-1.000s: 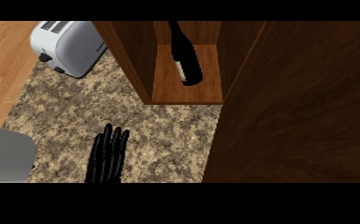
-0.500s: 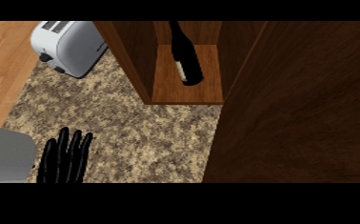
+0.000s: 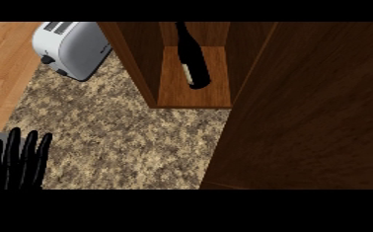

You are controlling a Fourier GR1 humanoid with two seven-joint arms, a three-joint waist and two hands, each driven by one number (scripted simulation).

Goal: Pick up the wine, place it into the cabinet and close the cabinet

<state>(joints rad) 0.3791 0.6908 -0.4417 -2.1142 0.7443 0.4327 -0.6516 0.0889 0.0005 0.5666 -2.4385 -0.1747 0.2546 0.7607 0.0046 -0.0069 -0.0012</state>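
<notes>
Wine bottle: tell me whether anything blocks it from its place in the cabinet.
Nothing does: the wine bottle already lies on the cabinet shelf. The door stands open, and nothing visible blocks it.

— Which hand is seen?
— Only the left hand [image 3: 25, 159], low at the view's left edge.
— How is it posed?
— The fingers are held straight, pointing up, close together. Nothing is gripped.

Speckled granite counter [image 3: 124, 142], white toaster [image 3: 73, 48] top left, wooden floor [image 3: 15, 63] beyond
</notes>
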